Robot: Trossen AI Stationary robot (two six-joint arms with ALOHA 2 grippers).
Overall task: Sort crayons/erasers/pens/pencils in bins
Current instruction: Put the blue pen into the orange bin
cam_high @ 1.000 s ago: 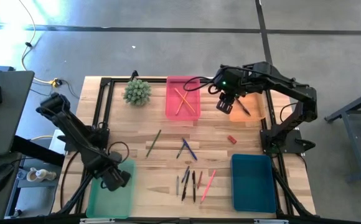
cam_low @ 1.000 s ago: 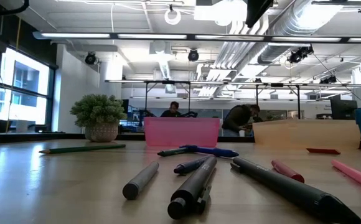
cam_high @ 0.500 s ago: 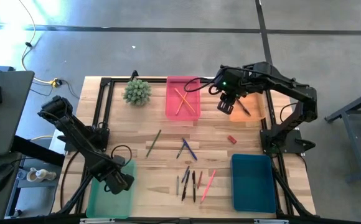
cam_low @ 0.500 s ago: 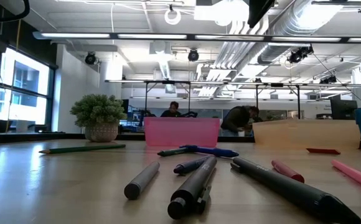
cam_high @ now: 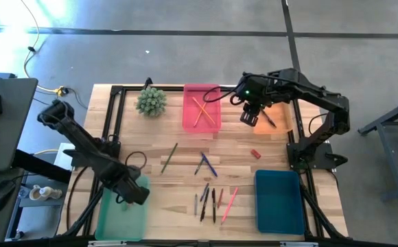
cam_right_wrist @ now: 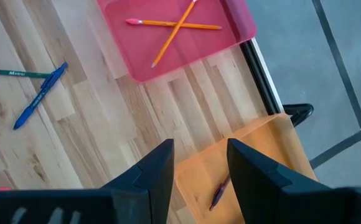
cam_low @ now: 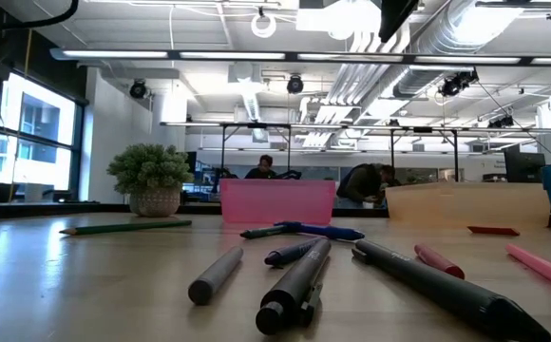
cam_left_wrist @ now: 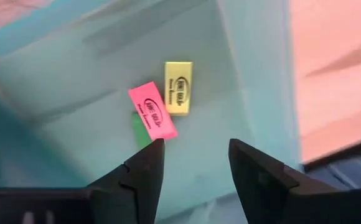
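Observation:
My left gripper point(cam_high: 134, 193) point(cam_left_wrist: 193, 146) hangs open over the light green bin point(cam_high: 120, 218) at the table's near left. On the bin's floor lie a pink eraser point(cam_left_wrist: 152, 111), a yellow eraser point(cam_left_wrist: 178, 87) and a green one point(cam_left_wrist: 141, 129) partly under the pink. My right gripper point(cam_high: 249, 115) point(cam_right_wrist: 199, 146) stands open and empty above the orange bin point(cam_high: 278, 123) at the far right. Two orange pencils point(cam_right_wrist: 171, 26) lie crossed in the pink bin point(cam_high: 202, 120). A green pencil point(cam_high: 169, 158) and a red eraser point(cam_high: 255, 154) lie on the table.
Several pens and crayons point(cam_high: 211, 200) lie in a cluster at the near middle, with a blue pen point(cam_high: 208, 165) just beyond them. The teal bin point(cam_high: 278, 201) stands near right. A potted plant point(cam_high: 151, 101) stands at the far left. A dark pen point(cam_right_wrist: 220, 191) lies in the orange bin.
My left gripper has risen a little over the light green bin and shifted slightly toward the table's right. My right gripper has kept still.

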